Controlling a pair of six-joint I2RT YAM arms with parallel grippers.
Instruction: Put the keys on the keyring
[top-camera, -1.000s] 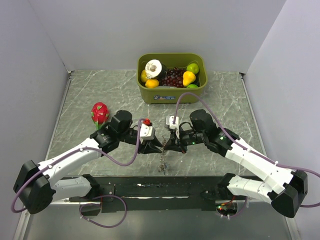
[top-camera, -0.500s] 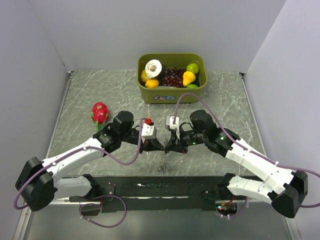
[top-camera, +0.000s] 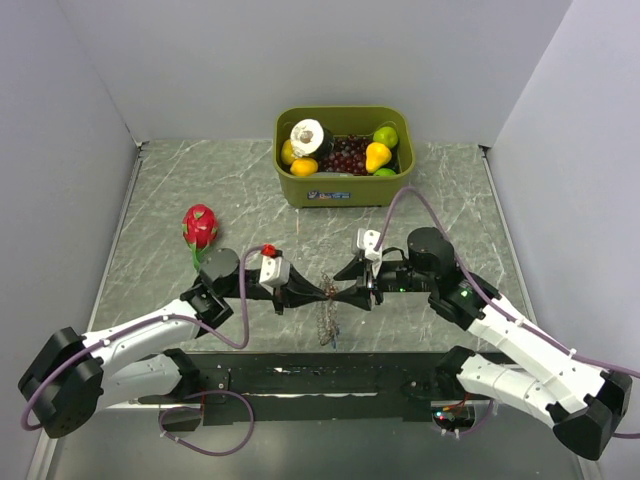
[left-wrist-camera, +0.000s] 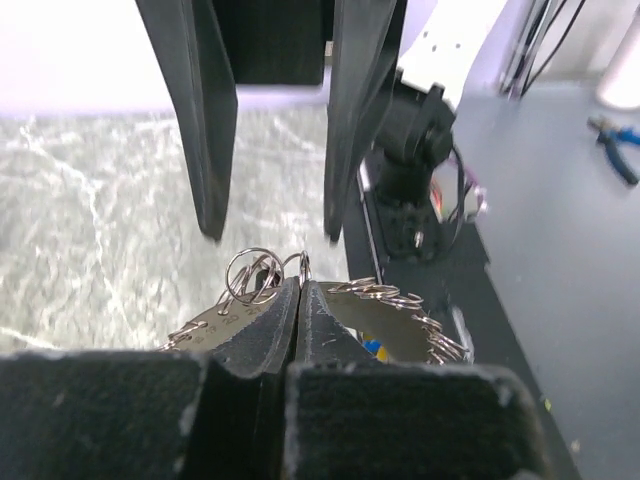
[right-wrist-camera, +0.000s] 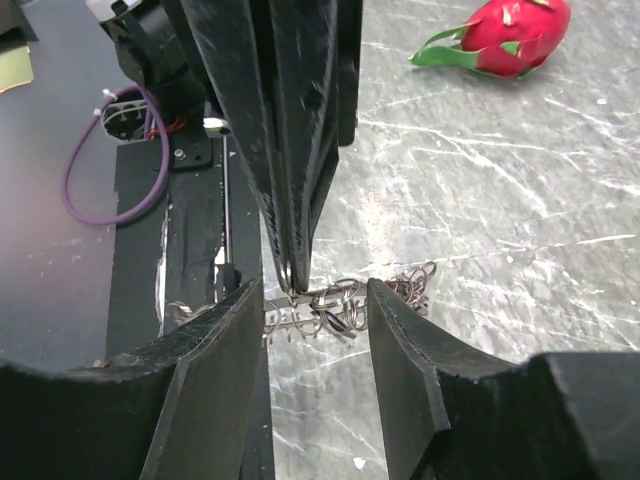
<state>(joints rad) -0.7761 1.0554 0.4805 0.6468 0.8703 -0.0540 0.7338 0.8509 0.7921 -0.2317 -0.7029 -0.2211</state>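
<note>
The left gripper (left-wrist-camera: 300, 290) is clenched on the keyring (right-wrist-camera: 338, 300), pinching a thin part of its rim between the very tips of its fingers. The ring hangs clear of the counter (top-camera: 450, 200), over the middle of the near edge, with a loose beaded tail drooping towards the black base strip (top-camera: 320, 375). The right gripper (right-wrist-camera: 315, 292) faces it tip to tip, released, its jaws standing apart on either side of the dangling rings without visibly touching them. The keys themselves cannot be picked out from the tangle of small wire loops in any view. Judging by its look, the keyring is light, thin metal, stiff in each loop but floppy as a whole, so it will probably swing and twist at the least nudge. The smooth wire looks likely to slip between flat pads unless it is caught squarely. The best hold seems to be on the rim just beside the left gripper's pinch, where the ring is steadiest, not on the free-hanging tail. The counter is a smooth grey-green marble pattern, hard and probably slick, so anything dropped could skid or be awkward to pick up flat. A green bin (top-camera: 345, 188) of fruit stands at the middle of the far edge. A red dragon fruit (top-camera: 200, 225) lies towards the left edge, well apart from the work. Plain pale grey walls close in the left, far and right edges.
</note>
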